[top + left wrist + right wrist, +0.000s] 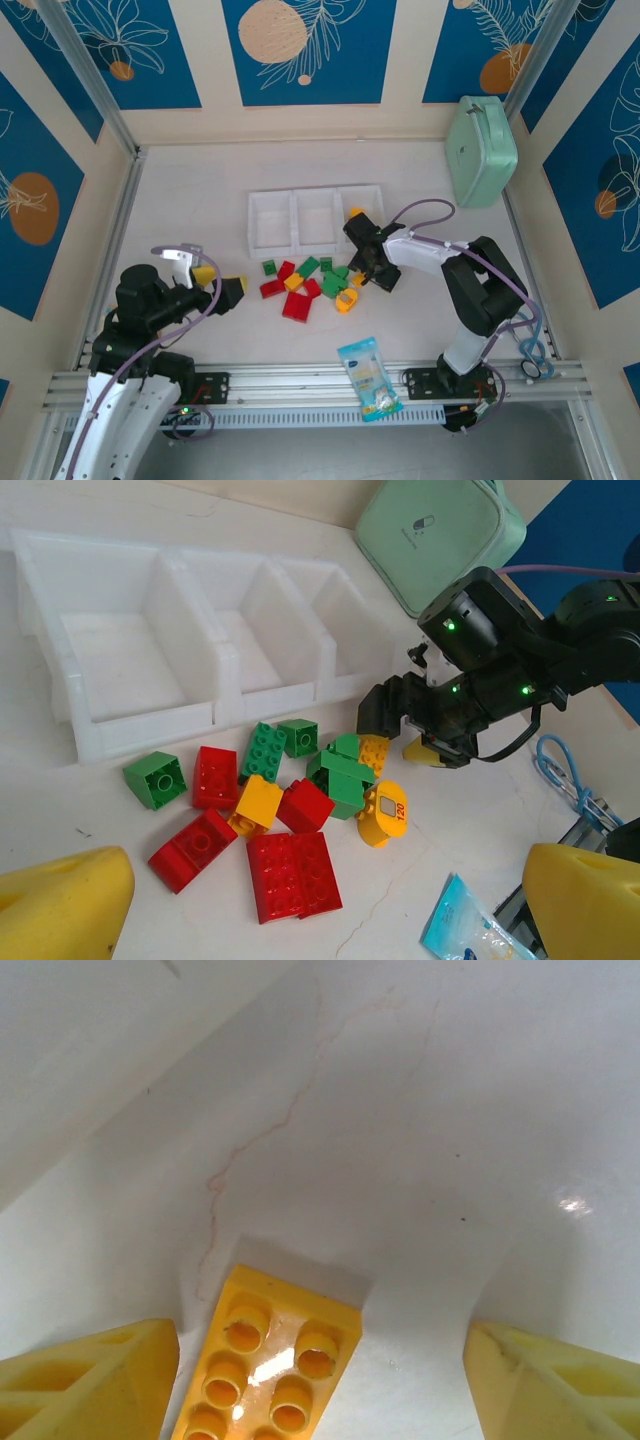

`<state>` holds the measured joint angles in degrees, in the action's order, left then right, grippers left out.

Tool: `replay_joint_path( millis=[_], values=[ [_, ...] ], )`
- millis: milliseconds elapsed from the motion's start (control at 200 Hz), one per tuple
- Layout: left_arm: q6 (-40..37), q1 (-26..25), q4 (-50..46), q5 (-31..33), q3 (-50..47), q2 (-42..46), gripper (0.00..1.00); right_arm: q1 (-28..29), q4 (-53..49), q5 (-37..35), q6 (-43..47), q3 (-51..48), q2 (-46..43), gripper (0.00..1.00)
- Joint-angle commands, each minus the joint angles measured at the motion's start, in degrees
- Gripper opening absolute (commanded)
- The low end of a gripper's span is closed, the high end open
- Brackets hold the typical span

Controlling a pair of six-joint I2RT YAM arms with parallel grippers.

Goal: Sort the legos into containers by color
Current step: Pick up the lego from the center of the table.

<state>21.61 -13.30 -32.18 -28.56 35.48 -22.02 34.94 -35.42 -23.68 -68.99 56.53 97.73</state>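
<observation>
Several red, green and yellow legos (310, 285) lie in a loose pile (280, 800) on the white table, just in front of the containers (315, 220), three joined white bins (130, 650) with a yellow lego in the right one. My right gripper (362, 275) reaches down at the pile's right edge (400, 738). In the right wrist view it (320, 1390) stands open astride a flat yellow studded brick (270, 1360); the brick lies close to the left finger, far from the right one. My left gripper (220, 283) hovers open left of the pile, nothing between its yellow fingers (60, 905).
A mint-green case (480, 150) stands at the back right. A blue-and-white snack packet (370, 378) lies near the front rail (470, 925). A round yellow piece marked 120 (383, 813) sits at the pile's right. Bare table stretches left of the bins.
</observation>
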Motion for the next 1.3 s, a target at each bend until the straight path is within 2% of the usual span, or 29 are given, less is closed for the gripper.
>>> replay_joint_path(
  millis=[0, 150, 475, 595, 710, 990, 1296],
  values=[
    [-0.16, -0.54, 0.90, -1.25, -0.34, 0.31, 0.99, 0.65, -0.54, 0.80, -0.01, 0.14, 2.37, 0.76],
    [-0.15, -0.59, 0.90, -1.19, -0.37, 0.17, 0.99, 1.10, -0.73, 0.35, 0.41, 0.94, 4.47, 0.74],
    [-0.07, -0.59, 0.67, -1.13, -0.39, 0.30, 0.99, 1.19, 0.68, 0.04, 2.10, 0.26, 3.54, 0.51],
    [-0.11, -0.66, 0.72, -1.14, -0.25, 0.31, 0.99, 1.10, 1.01, 0.19, 1.94, -0.10, 3.28, 0.47],
    [-0.12, -0.72, 0.72, -1.07, -0.28, 0.39, 0.99, 0.45, 1.69, 0.22, 2.61, -0.84, 2.46, 0.45],
    [-0.16, -0.85, 0.63, -0.93, -0.25, 0.37, 0.99, -0.49, 3.53, -1.75, 10.81, -1.32, -1.57, 0.40],
    [-0.07, -0.94, 0.63, -0.79, -0.29, 0.10, 0.99, -0.57, 2.98, -3.73, 12.64, -2.83, -7.02, 0.39]
  ],
)
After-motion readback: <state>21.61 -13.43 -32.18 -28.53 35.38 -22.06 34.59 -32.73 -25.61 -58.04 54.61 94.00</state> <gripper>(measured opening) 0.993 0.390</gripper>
